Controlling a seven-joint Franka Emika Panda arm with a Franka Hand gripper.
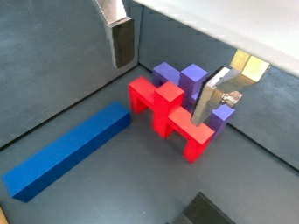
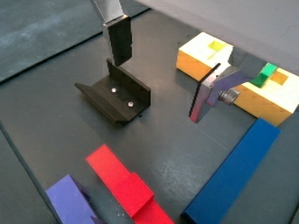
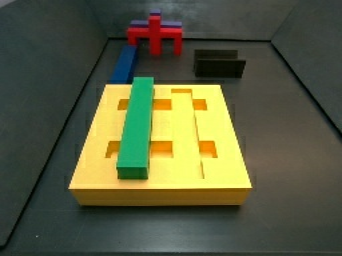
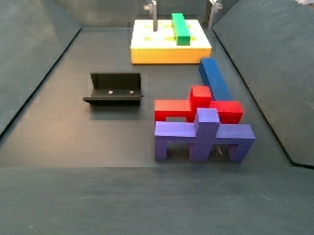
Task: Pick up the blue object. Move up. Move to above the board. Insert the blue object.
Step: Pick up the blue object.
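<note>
The blue object (image 1: pixel 70 154) is a long dark-blue bar lying flat on the dark floor; it shows in both wrist views (image 2: pixel 239 171) and both side views (image 3: pixel 124 65) (image 4: pixel 216 77), between the board and the red piece. The yellow board (image 3: pixel 214 170) (image 4: pixel 153 53) (image 2: pixel 201 58) has a green bar (image 3: pixel 136 125) (image 4: pixel 181 27) lying in one groove. My gripper (image 1: pixel 163 70) (image 2: pixel 163 68) is open and empty, high above the floor. Only its fingertips (image 4: pixel 152 8) show in a side view, above the floor between the board and the red piece.
A red piece (image 1: pixel 170 118) (image 4: pixel 196 104) and a purple piece (image 1: pixel 177 77) (image 4: pixel 203 138) stand together near the blue bar's end. The dark fixture (image 2: pixel 114 94) (image 4: pixel 114 90) (image 3: pixel 219 63) stands on the floor beside them. Grey walls enclose the floor.
</note>
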